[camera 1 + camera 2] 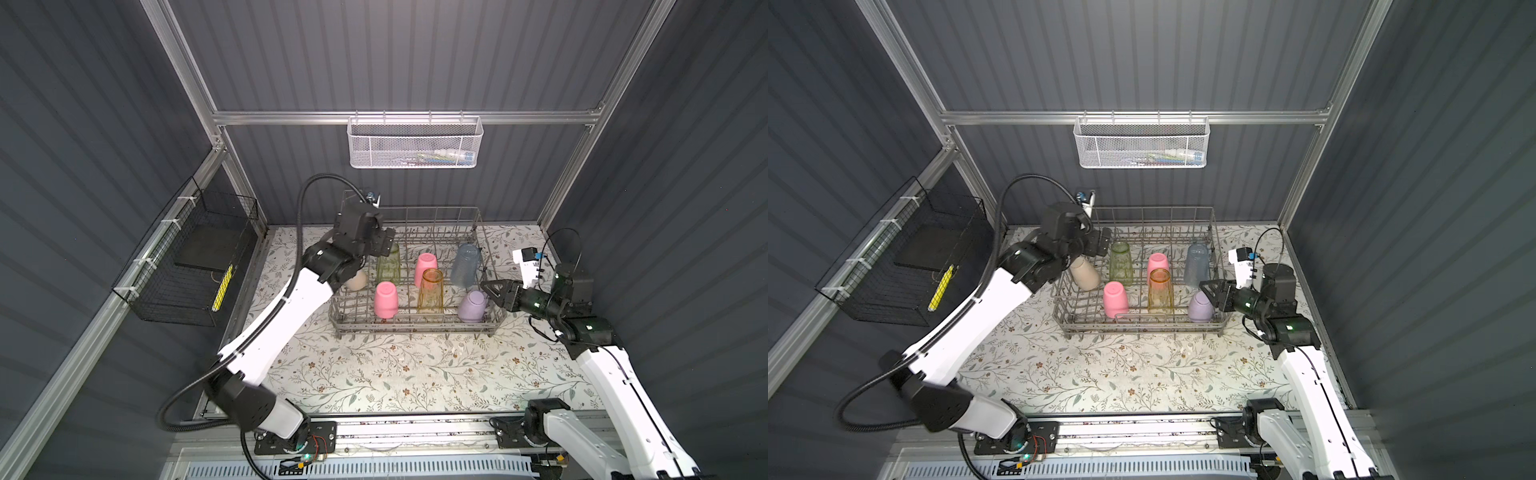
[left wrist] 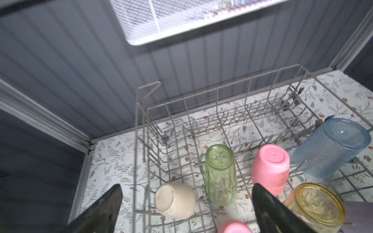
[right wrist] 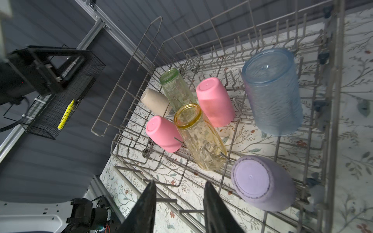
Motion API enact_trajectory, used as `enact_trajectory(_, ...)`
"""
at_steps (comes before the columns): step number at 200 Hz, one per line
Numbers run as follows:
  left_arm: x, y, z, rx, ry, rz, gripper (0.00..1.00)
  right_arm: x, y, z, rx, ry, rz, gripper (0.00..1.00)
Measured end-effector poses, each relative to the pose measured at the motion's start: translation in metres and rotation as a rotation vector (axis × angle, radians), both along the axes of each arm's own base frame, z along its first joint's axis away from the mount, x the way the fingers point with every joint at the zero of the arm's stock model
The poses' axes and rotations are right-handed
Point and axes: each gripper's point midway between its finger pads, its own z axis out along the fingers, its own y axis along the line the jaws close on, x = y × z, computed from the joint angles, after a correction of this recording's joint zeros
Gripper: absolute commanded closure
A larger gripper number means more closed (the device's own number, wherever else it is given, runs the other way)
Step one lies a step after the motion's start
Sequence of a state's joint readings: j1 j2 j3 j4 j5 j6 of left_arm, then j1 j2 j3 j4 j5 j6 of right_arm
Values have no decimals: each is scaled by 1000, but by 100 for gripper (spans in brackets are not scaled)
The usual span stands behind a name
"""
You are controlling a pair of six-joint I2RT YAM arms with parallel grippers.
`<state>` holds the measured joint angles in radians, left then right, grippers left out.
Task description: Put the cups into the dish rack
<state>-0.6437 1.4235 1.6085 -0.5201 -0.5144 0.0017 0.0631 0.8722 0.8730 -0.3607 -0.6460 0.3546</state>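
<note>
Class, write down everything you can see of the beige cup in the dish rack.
The beige cup is a small, opaque, handleless tumbler, matt cream, with a rounded body and flat base. It rests mouth-down but strongly tilted on the wires at the left end of the dish rack, base leaning toward that end wall. The green cup stands close beside it; whether they touch is unclear.

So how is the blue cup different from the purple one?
The grey-blue cup is see-through and ribbed; the lilac cup is solid-coloured and smooth. The grey-blue cup is taller; the lilac cup is short and rounded. Both sit bottom-up in the dish rack.
</note>
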Motion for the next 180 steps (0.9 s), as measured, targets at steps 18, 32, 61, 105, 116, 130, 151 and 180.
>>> enact_trajectory(18, -18, 35, 22, 8, -105, 83, 0, 2, -10, 16, -37, -65, -58, 53)
enact_trajectory(32, -26, 61, 26, 8, -154, 152, 0, 6, -22, 27, -77, -116, -130, 49)
enact_trajectory(61, -26, 123, 0, 3, -170, 331, 0, 23, -57, 36, -158, -183, -346, 41)
enact_trajectory(105, -32, 164, -88, 40, -147, 465, 0, 45, -101, 9, -257, -180, -587, 32)
enact_trajectory(116, -34, 172, -103, 41, -141, 486, 0, 47, -107, 3, -278, -174, -616, 31)
enact_trajectory(130, -37, 187, -114, 30, -149, 528, 0, 48, -113, -3, -294, -171, -646, 30)
enact_trajectory(151, -41, 207, -116, -1, -188, 586, 0, 47, -118, -9, -306, -172, -677, 29)
enact_trajectory(180, -43, 226, -118, -58, -244, 645, 0, 44, -124, -20, -319, -162, -700, 28)
